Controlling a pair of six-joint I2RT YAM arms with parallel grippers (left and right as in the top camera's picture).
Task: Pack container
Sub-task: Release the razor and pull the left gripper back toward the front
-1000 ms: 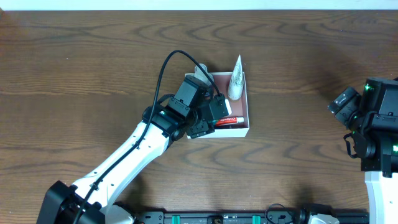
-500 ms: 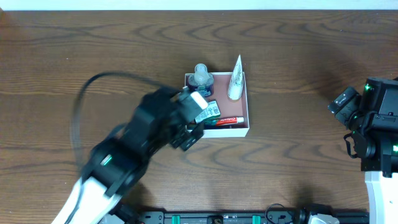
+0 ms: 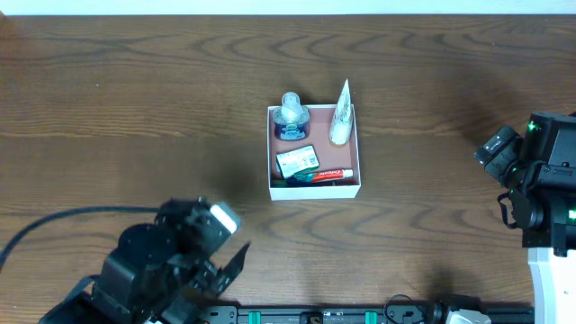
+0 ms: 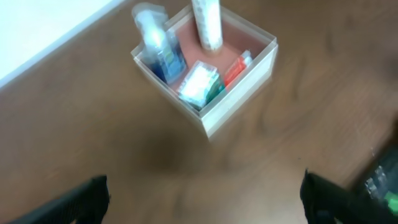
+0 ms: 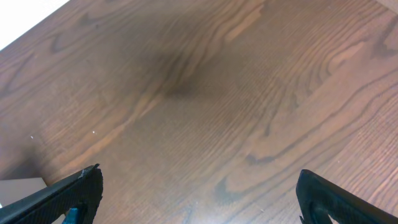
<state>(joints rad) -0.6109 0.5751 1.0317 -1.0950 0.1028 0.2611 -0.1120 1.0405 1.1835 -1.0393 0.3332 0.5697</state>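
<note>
Four toiletries sit inside the container on the table.

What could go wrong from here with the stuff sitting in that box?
1. The white tube stands on end against the far wall of the container; a nudge to the box would likely tip it over or out.
2. The blue bottle beside it is also upright and might fall onto the other items.
3. The small green packet seems to rest tilted against the red tube, so it may slide.
</note>
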